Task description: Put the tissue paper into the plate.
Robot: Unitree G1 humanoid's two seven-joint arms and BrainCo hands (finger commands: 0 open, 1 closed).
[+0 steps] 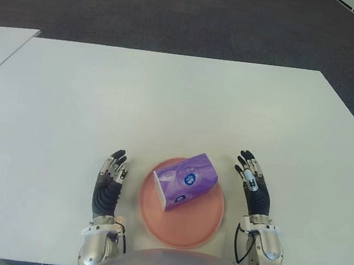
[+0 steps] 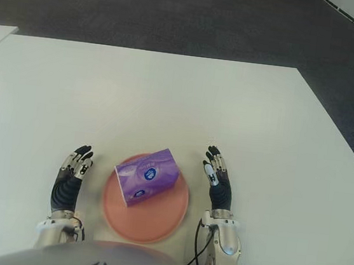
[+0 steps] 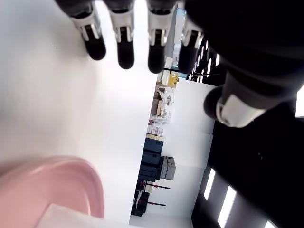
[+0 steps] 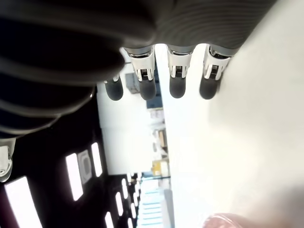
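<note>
Tissue pack (image 1: 185, 181) lay tilted inside pink plate (image 1: 203, 229) on white surface (image 1: 167, 106). Left hand (image 1: 109, 182) and right hand (image 1: 253, 186) flanked plate, fingers spread, empty. Task looked complete; nothing left.

The tissue paper (image 1: 185, 180) pack is purple with a white end face and a small blue round mark on top. The plate (image 1: 199, 228) is plain salmon pink. The tabletop (image 1: 167, 106) is white; the floor (image 1: 178, 11) beyond is dark grey. Each hand, left hand (image 1: 109, 183) and right hand (image 1: 253, 186), is black with silver-white finger segments.
</note>
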